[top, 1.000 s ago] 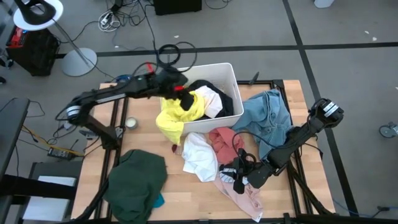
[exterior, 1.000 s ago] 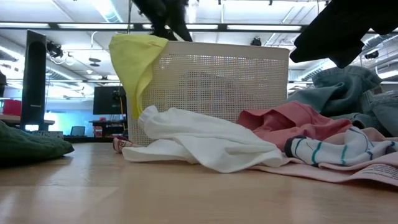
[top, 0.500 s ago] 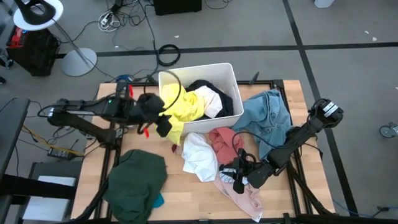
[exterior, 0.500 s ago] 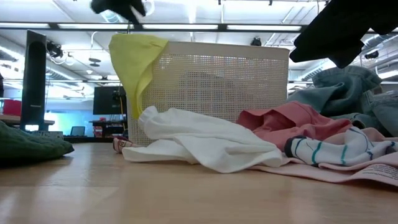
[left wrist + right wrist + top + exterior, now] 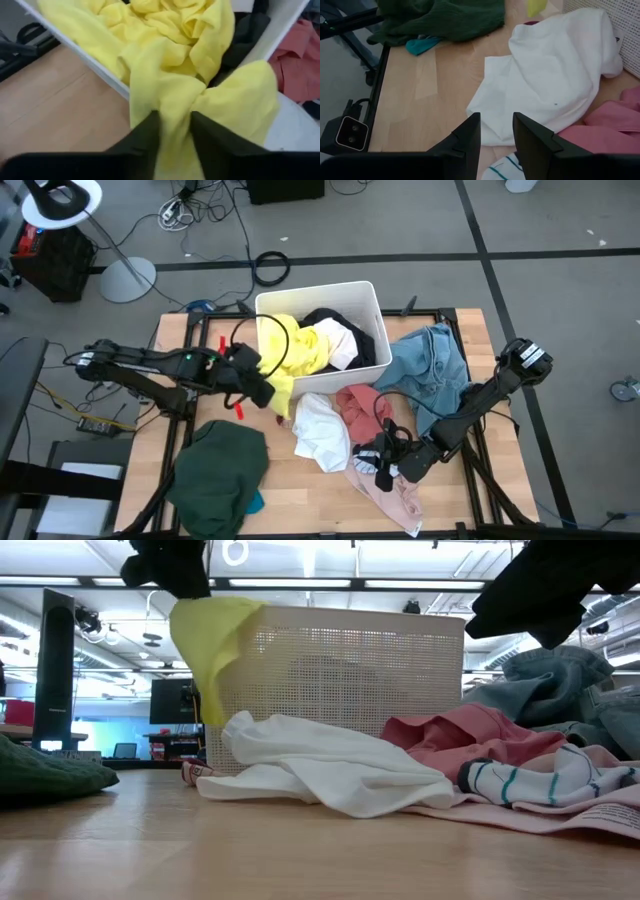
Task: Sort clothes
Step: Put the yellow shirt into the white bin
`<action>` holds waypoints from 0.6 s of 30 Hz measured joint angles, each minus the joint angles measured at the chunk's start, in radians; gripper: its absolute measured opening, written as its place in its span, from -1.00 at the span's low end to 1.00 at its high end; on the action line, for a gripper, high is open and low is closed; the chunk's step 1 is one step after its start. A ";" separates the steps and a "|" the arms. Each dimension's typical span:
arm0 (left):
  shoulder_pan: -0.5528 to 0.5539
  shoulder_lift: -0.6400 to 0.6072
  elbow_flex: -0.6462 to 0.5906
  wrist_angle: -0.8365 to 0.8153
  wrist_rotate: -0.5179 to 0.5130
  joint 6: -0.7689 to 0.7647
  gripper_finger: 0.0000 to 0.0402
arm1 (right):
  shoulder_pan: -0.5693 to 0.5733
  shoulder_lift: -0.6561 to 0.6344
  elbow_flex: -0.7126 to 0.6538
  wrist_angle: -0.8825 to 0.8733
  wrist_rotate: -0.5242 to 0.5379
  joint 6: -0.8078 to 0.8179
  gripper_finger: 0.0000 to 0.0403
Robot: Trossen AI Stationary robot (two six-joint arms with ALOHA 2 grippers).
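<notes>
Left arm stretched low toward bin, fingers closing on yellow garment, right fingers apart.

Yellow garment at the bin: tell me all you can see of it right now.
The yellow garment is soft, thin, crumpled fabric. Most lies bunched inside the white bin, and one part drapes over the bin's left wall and hangs outside. The left gripper is closing on that hanging part, fabric between its fingers. It touches dark clothing inside.
</notes>
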 joint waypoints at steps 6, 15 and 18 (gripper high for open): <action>0.006 -0.001 0.057 0.071 0.003 0.109 -0.94 | 0.000 0.000 0.000 0.000 0.000 0.000 -0.43; 0.110 -0.001 0.122 0.231 -0.052 0.292 -0.99 | 0.000 0.000 0.000 0.000 0.000 0.000 -0.43; 0.174 0.002 0.123 0.385 -0.035 0.392 -0.99 | -0.001 0.000 0.000 0.000 0.000 0.000 -0.43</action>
